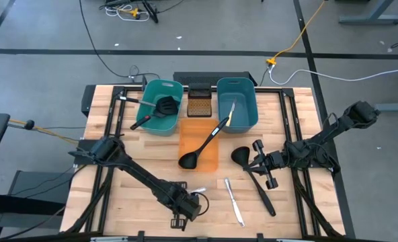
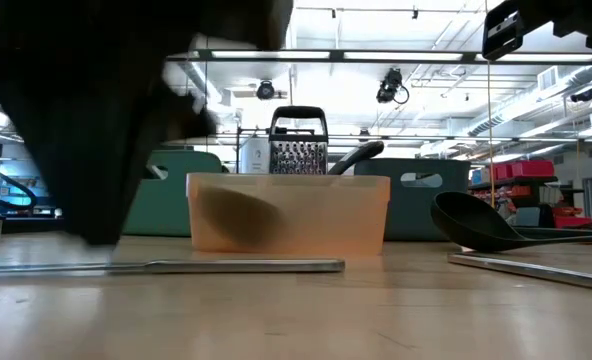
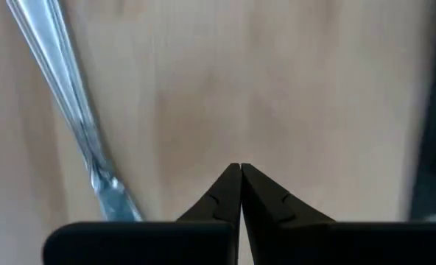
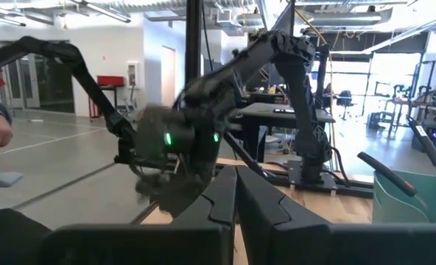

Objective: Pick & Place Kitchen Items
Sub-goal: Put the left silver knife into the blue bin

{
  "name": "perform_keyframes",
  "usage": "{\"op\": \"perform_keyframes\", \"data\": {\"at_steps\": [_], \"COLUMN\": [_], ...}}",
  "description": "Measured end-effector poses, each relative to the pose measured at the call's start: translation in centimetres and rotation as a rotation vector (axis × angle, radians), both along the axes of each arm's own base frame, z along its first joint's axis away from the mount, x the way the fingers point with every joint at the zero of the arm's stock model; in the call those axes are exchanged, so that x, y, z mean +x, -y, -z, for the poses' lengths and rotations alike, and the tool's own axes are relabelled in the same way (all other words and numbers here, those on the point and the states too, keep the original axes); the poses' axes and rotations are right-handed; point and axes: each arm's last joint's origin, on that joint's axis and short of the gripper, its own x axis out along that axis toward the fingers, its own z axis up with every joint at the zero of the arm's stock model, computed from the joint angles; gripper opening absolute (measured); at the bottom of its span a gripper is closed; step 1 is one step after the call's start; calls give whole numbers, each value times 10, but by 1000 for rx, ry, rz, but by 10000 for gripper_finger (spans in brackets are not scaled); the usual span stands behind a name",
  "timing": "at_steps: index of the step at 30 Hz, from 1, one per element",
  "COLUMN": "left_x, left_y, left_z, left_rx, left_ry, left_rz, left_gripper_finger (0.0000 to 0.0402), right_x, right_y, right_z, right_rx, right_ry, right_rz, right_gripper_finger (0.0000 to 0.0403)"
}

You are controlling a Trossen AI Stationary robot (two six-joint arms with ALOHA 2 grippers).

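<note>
Left claw (image 3: pixel 240 173) pinched shut, empty, silver knife (image 3: pixel 71 110) beside it, blurred in low view.

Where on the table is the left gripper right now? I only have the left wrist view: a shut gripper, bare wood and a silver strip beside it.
Observer: The left gripper is low over the table's front edge, near the middle.
Operator: Any loose utensil I can't see?
Observer: A black ladle lies on the wood on the right side, next to the right gripper, which is shut and holds nothing.
Operator: Is the orange tub empty?
Observer: No. A second ladle lies in the orange tub, with its handle sticking out over the rim.
</note>
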Motion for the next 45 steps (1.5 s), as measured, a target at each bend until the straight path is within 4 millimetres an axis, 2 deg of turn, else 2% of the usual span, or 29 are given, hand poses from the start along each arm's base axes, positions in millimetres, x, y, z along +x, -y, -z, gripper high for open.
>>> {"op": "perform_keyframes", "data": {"at_steps": [3, 8, 13, 20, 24, 42, 45], "left_x": [0, 5, 17, 25, 25, 28, 29], "left_y": [-3, -11, -27, -42, -45, -49, -49], "left_z": [-16, -17, -5, -6, -2, 21, 30], "left_rx": [52, 134, 146, 129, 107, 126, 139], "left_ry": [70, 129, 108, 102, 62, -28, -47], "left_rz": [-30, -74, -163, -211, -207, -173, -165], "left_gripper_finger": [18, 35, 81, 155, 177, 177, 177], "right_x": [0, 0, 0, 0, 0, 0, 0], "right_y": [0, 0, 0, 0, 0, 0, 0], "right_z": [0, 0, 0, 0, 0, 1, 1], "right_rx": [-3, -3, -1, -1, -1, -7, -7], "right_ry": [1, 1, 0, -1, -1, -6, -7], "right_rz": [0, 0, 0, 0, 0, 0, 0], "right_gripper_finger": [21, 21, 21, 21, 21, 21, 21]}}
